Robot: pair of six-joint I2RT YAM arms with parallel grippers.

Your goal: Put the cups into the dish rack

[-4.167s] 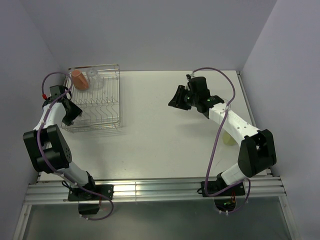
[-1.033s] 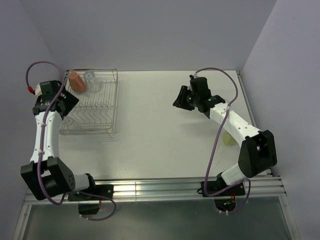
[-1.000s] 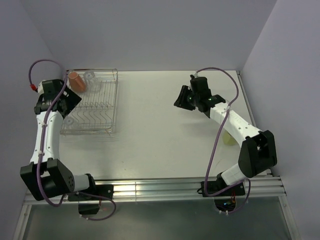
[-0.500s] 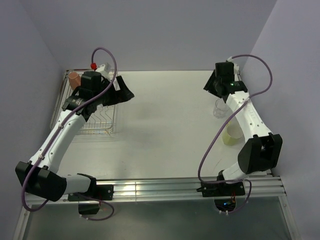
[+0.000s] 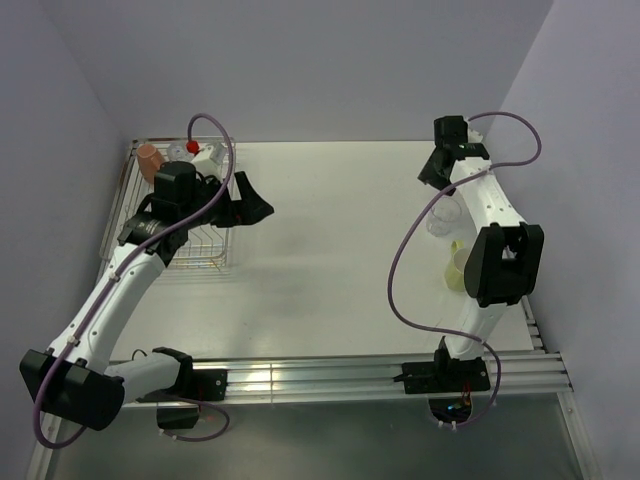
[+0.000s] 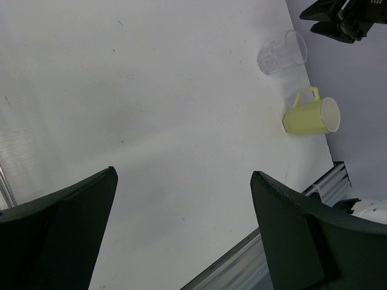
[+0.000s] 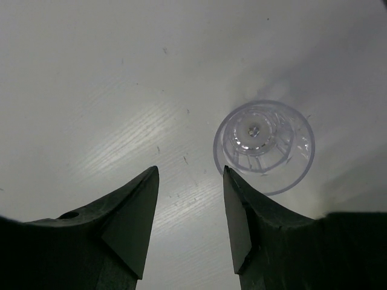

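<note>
A terracotta-orange mug [image 5: 150,158] sits at the back left corner of the wire dish rack [image 5: 200,262], with what looks like a clear tumbler [image 5: 180,150] beside it. Another clear tumbler [image 5: 443,215] [image 7: 263,145] [image 6: 282,52] stands upright on the table at the far right. My right gripper [image 7: 190,170] [image 5: 430,175] hovers open just left of it, with nothing between its fingers. Past the rack's right edge, my left gripper [image 6: 183,175] [image 5: 255,207] is wide open over bare table, holding nothing.
A yellow-green mug [image 5: 460,265] [image 6: 309,115] stands upright near the right table edge, in front of the tumbler. The right wall is close behind the right arm. The rack occupies the back left corner.
The left arm swung from the rack's left side across it to the right, opening wider. The right arm moved from mid-table to the far right, and a clear tumbler now stands there.
</note>
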